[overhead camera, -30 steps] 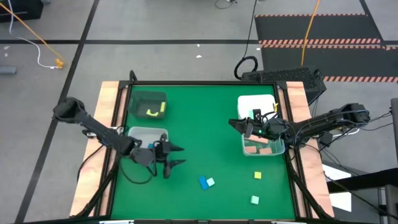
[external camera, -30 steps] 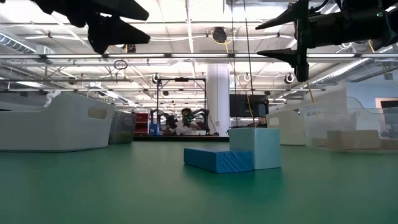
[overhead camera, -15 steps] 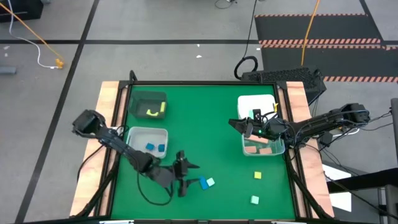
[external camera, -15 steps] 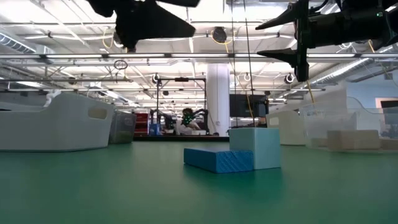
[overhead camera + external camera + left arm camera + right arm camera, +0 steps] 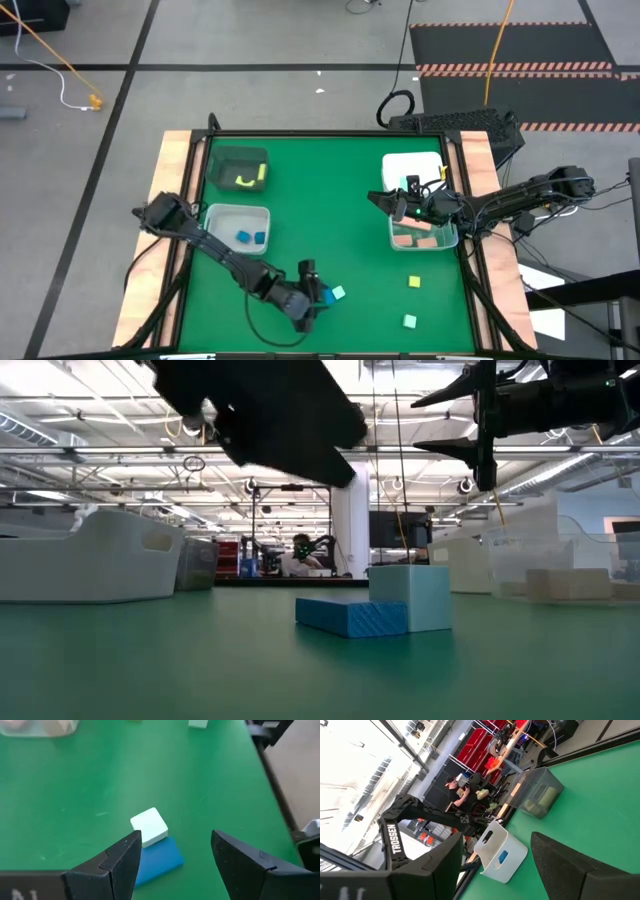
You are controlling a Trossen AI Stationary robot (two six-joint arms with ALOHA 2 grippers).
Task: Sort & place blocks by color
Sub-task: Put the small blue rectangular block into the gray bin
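Note:
A blue bar (image 5: 324, 295) lies flat on the green table, and a mint-green cube (image 5: 338, 293) stands against it. Both show in the low view: the bar (image 5: 350, 615) and the cube (image 5: 410, 597). My left gripper (image 5: 310, 287) hovers above them, open and empty. In the left wrist view its fingers (image 5: 175, 855) stand on either side of the blue bar (image 5: 157, 862), with the mint cube (image 5: 150, 826) just beyond. My right gripper (image 5: 385, 203) waits open and empty, high over the clear bin (image 5: 447, 240) at the right.
A yellow cube (image 5: 414, 282) and another mint cube (image 5: 409, 321) lie near the right front. A white bin (image 5: 220, 213) holds blue blocks, a dark bin (image 5: 237, 156) yellow ones, and the clear bin pink ones. A second white bin (image 5: 412, 165) stands behind it.
My left gripper has swung from beside the white bin with blue blocks toward the table's right and near edge, and has come down over the blue bar and the mint cube. The blocks have not moved.

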